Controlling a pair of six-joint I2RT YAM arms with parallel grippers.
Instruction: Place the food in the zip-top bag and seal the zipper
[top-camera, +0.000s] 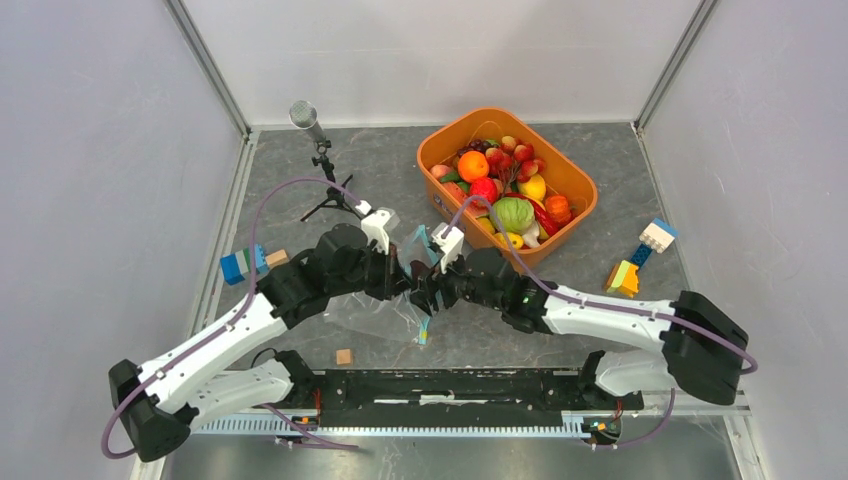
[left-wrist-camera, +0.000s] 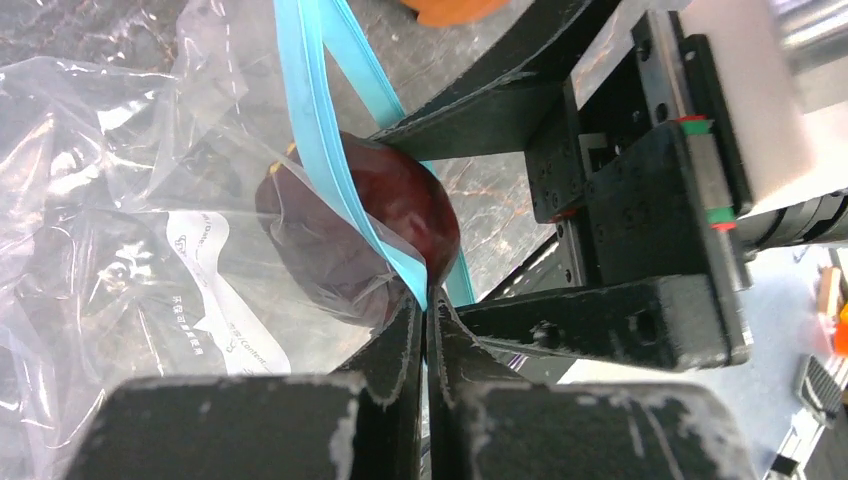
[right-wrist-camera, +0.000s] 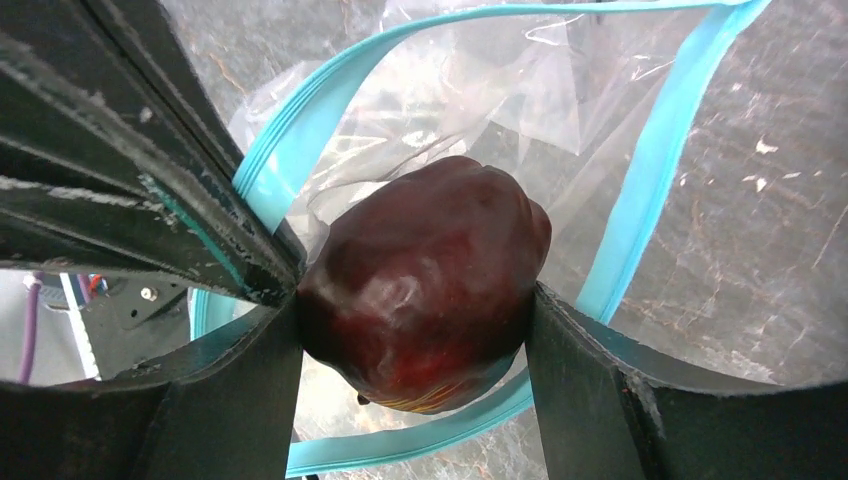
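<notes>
Between the fingers of the right gripper sits a dark red toy fruit, seemingly an apple, clamped on both flanks by widely spread pads. Just past those fingertips gapes the mouth of the zip-top bag. Its teal zipper loops around the fruit, which appears to sit partly inside the opening. Close against this gripper's left side, the left gripper has its jaws pressed together, pinching the zipper strip and the film at the lip nearest it. Ahead of its tips the clear bag spreads out crinkled, with a white label patch showing. Beyond both grippers, to the right gripper's far side, an orange bin holds the other food.
</notes>
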